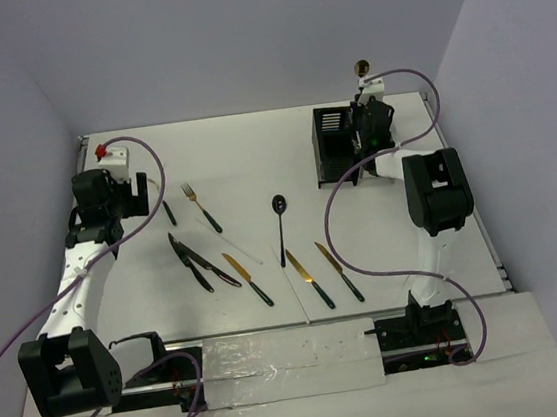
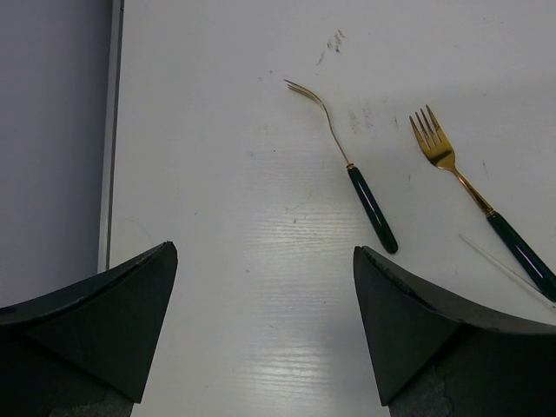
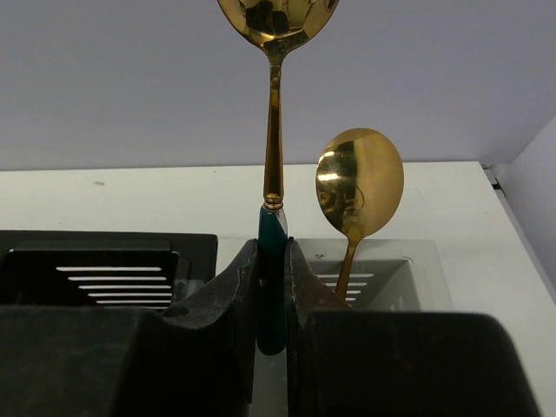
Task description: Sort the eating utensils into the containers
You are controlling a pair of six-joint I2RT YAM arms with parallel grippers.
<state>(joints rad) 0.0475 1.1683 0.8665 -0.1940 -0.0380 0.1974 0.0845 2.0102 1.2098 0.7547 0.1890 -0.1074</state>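
The right claw (image 3: 273, 287) pinches a gold spoon (image 3: 274, 130) by its dark handle, upright over the white caddy (image 3: 417, 269), where a second spoon (image 3: 359, 187) stands; the left claw (image 2: 265, 321) hangs wide and empty near two forks (image 2: 347, 161); knives (image 1: 338, 270), a black spoon (image 1: 280, 218) and a white stick (image 2: 499, 262) lie unsorted on the table (image 1: 251, 141); most of the job looks undone.

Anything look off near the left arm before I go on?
Nothing spilled or damaged. One gold fork lies tipped on its edge, tines seen in profile, unlike the flat fork beside it. Faint dark scuffs mark the table near both.
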